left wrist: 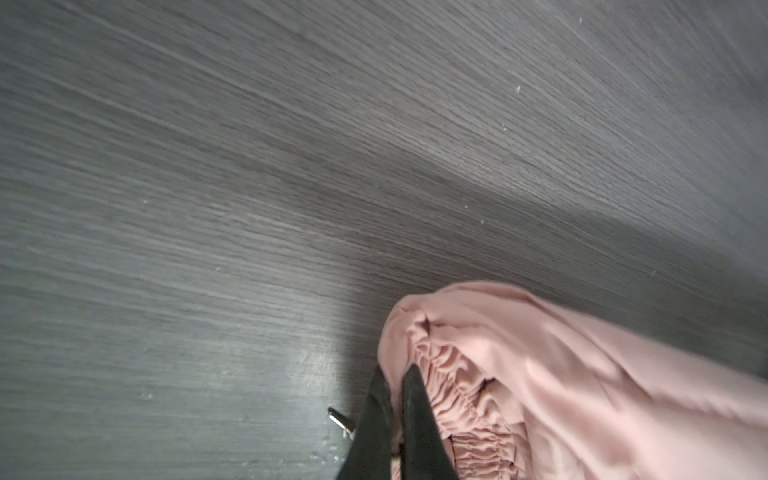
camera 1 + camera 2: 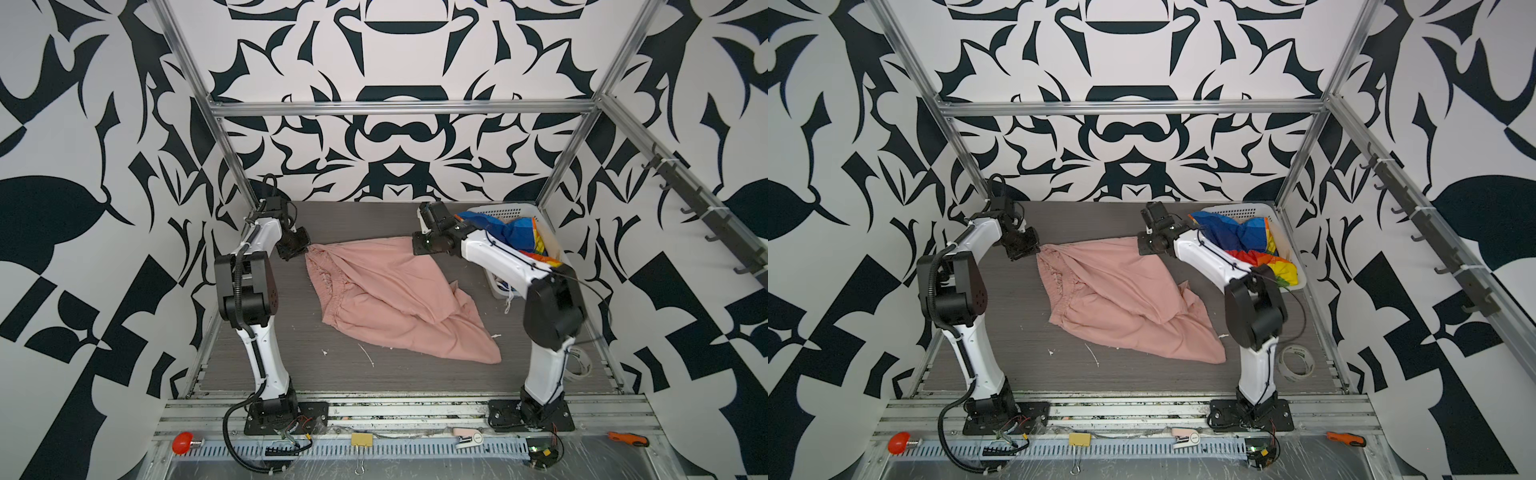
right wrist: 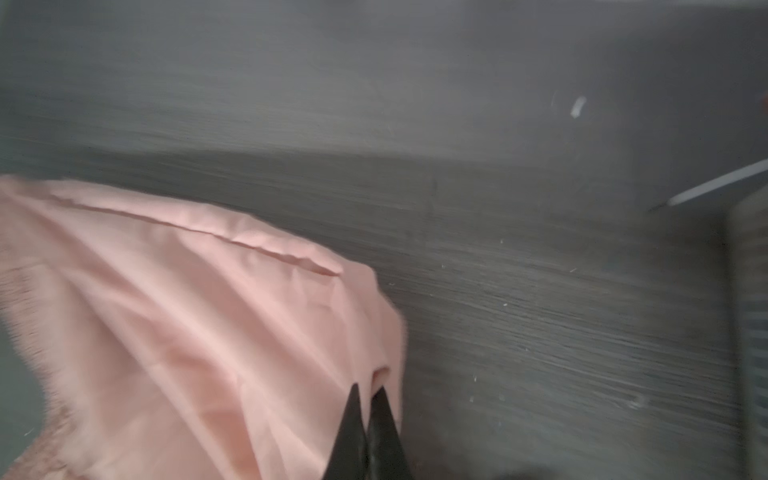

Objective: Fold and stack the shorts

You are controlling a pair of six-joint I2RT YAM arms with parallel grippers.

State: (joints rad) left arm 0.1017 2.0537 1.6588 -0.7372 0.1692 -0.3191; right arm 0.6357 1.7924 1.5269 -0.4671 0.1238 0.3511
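Note:
The salmon-pink shorts [image 2: 395,299] [image 2: 1125,299] lie rumpled across the middle of the dark wood table in both top views. My left gripper [image 2: 306,248] [image 2: 1038,249] is at their far left corner. The left wrist view shows this gripper [image 1: 395,370] shut on the gathered elastic waist of the pink shorts [image 1: 582,374]. My right gripper [image 2: 410,243] [image 2: 1139,244] is at the far right corner. In the right wrist view it [image 3: 368,387] is shut on a fold of smooth pink cloth [image 3: 187,311]. Rainbow-striped shorts [image 2: 515,232] [image 2: 1237,235] sit bunched in the white basket [image 2: 505,210] [image 2: 1237,208].
The basket stands at the back right corner, behind the right arm. A roll of tape [image 2: 1296,361] lies at the right arm's base. White scraps [image 2: 365,353] dot the table in front of the shorts. A red button [image 2: 185,442], binder clip [image 2: 360,440] and stapler [image 2: 467,438] sit on the front rail.

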